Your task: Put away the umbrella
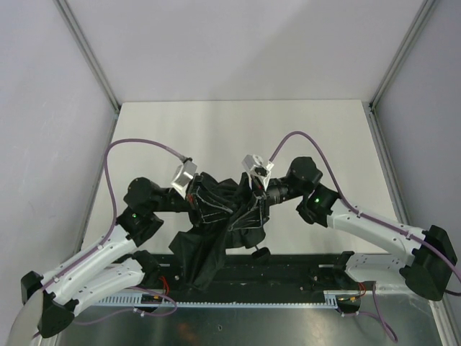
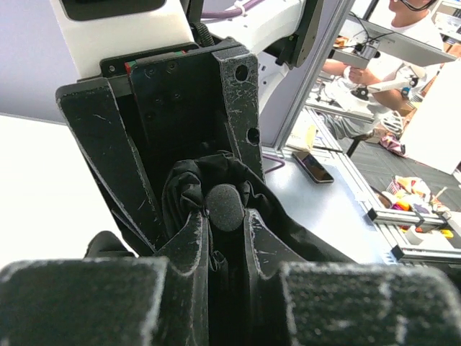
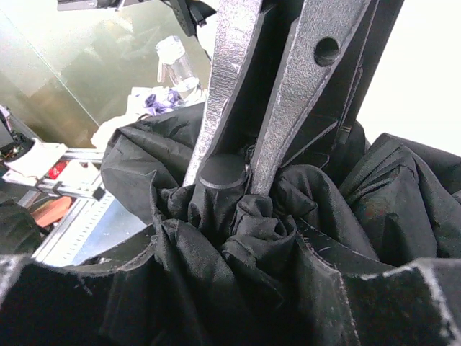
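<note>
The black umbrella (image 1: 220, 231) hangs partly collapsed between my two arms over the middle of the table, its canopy loose and crumpled. My left gripper (image 1: 195, 192) is shut on the umbrella's round end cap (image 2: 225, 207), with one finger on each side of it. In the right wrist view the same cap (image 3: 220, 173) sits between those worn fingers (image 3: 223, 79). My right gripper (image 1: 254, 196) faces the left one, and its fingers are spread around the bunched canopy (image 3: 252, 238) just behind the cap, pressing on the fabric. A rounded black end hangs out below the folds.
The white tabletop (image 1: 238, 130) stretches behind the arms. A black rail with metal trim (image 1: 288, 277) runs along the near edge. Enclosure posts (image 1: 94, 65) stand at the back corners. A phone (image 2: 312, 166) lies on a grey bench outside the cell.
</note>
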You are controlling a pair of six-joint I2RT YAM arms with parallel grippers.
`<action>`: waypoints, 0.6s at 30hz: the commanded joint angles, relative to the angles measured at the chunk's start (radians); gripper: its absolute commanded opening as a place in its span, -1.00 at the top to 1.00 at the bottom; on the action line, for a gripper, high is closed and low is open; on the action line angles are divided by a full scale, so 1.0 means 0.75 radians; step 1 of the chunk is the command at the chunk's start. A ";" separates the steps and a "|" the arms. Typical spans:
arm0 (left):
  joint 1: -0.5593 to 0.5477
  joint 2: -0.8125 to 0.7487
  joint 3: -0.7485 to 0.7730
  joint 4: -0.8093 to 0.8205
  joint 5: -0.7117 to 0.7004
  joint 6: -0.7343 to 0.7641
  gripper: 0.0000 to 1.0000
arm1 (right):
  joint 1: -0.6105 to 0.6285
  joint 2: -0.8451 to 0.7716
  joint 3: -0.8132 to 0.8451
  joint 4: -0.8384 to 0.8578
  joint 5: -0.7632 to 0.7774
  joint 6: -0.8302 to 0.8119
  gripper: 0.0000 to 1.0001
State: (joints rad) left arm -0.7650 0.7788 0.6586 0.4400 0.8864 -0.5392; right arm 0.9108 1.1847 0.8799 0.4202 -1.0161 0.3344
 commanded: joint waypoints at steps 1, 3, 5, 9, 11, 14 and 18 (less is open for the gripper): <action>-0.080 0.012 0.136 0.313 0.058 0.069 1.00 | 0.064 0.044 -0.041 0.060 -0.002 0.030 0.98; -0.078 0.009 0.138 0.310 -0.002 0.068 0.90 | 0.053 0.003 -0.063 0.045 0.044 0.024 0.99; -0.065 -0.014 0.128 0.291 -0.113 0.042 0.06 | 0.010 -0.047 -0.101 0.019 0.145 0.030 1.00; -0.009 -0.115 0.155 0.051 -0.440 0.034 -0.93 | -0.133 -0.197 -0.190 -0.085 0.372 0.050 1.00; 0.025 -0.194 0.217 -0.180 -0.686 0.069 -0.97 | -0.190 -0.303 -0.224 -0.167 0.507 0.045 1.00; 0.044 -0.266 0.311 -0.478 -1.018 0.119 -0.99 | -0.254 -0.404 -0.240 -0.280 0.664 0.039 1.00; 0.052 -0.290 0.383 -0.703 -1.264 0.153 -0.99 | -0.317 -0.436 -0.243 -0.334 0.803 0.066 1.00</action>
State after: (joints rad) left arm -0.7349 0.5873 0.8814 0.1223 0.2539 -0.4862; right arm 0.7036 0.8978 0.6788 0.1940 -0.5880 0.3664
